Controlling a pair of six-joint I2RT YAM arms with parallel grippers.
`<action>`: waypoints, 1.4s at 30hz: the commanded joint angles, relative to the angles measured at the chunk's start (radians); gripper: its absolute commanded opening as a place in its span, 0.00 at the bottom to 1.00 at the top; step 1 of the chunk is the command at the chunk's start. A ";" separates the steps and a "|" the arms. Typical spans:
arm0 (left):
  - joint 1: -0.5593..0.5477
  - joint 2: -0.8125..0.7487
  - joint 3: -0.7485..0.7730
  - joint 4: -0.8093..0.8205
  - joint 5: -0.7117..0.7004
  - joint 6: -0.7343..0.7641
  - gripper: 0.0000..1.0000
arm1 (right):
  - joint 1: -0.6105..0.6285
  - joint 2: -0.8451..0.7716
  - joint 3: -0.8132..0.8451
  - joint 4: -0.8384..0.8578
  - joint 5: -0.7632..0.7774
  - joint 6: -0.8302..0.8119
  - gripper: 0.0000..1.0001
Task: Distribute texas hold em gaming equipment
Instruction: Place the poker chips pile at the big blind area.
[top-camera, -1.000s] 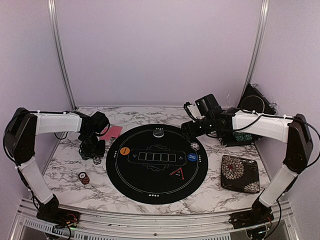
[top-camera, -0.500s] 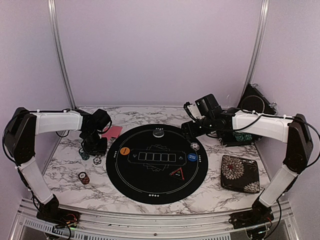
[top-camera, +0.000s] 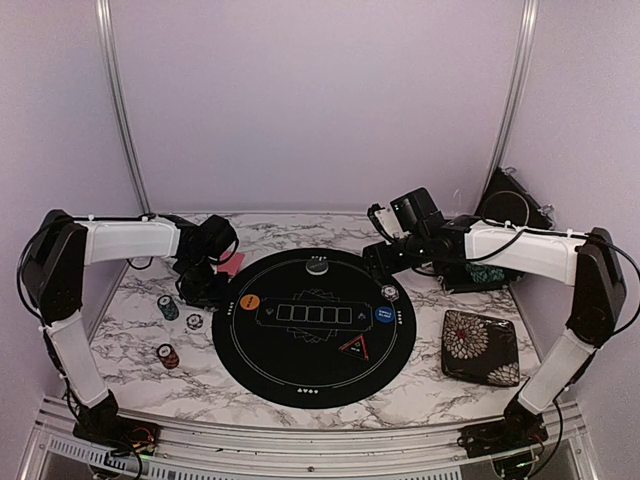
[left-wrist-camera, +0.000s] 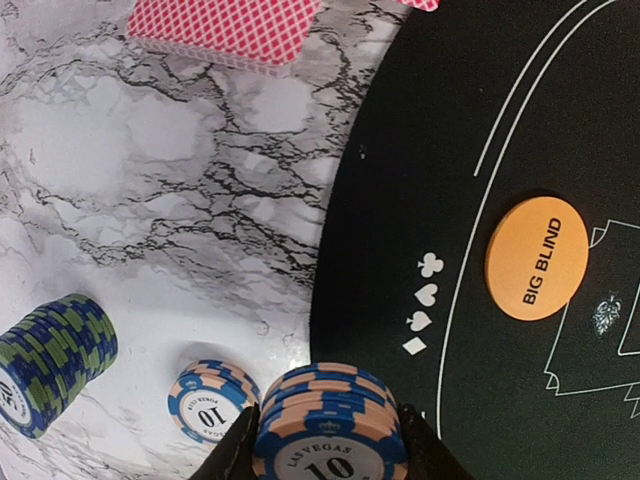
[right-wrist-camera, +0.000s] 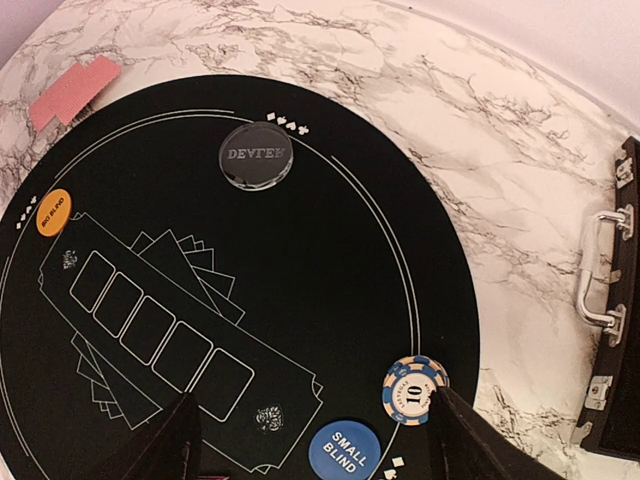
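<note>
Surface: marble-patterned table is carrying a round black mat at its centre.
Left gripper: is clamping a blue-and-peach chip stack between its fingers, hanging over the mat's left edge.
Left wrist view: is making "LAS VEGAS 10" readable on the held stack and "BIG BLIND" on the orange button; a blue-green stack and a flat chip are lying on the marble nearby.
Cards: are lying on the marble just off the mat.
Right gripper: is hovering over the mat's far right side, fingers spread wide, gripping nothing.
Right wrist view: is showing the dealer button lettering, and one chip sitting just beside the blue button.
Top view: is hiding the left grip under the arm, but showing a red chip stack, the triangle marker and a floral case resting right of the mat.
</note>
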 joint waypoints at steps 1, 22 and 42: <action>-0.020 0.034 0.050 -0.035 0.009 0.006 0.36 | -0.009 -0.002 0.003 -0.005 0.004 -0.012 0.75; -0.016 0.177 0.172 -0.033 0.000 0.036 0.36 | -0.019 -0.006 -0.006 -0.012 0.003 -0.016 0.75; 0.005 0.246 0.223 -0.031 -0.001 0.061 0.37 | -0.037 0.000 -0.009 -0.009 -0.007 -0.019 0.75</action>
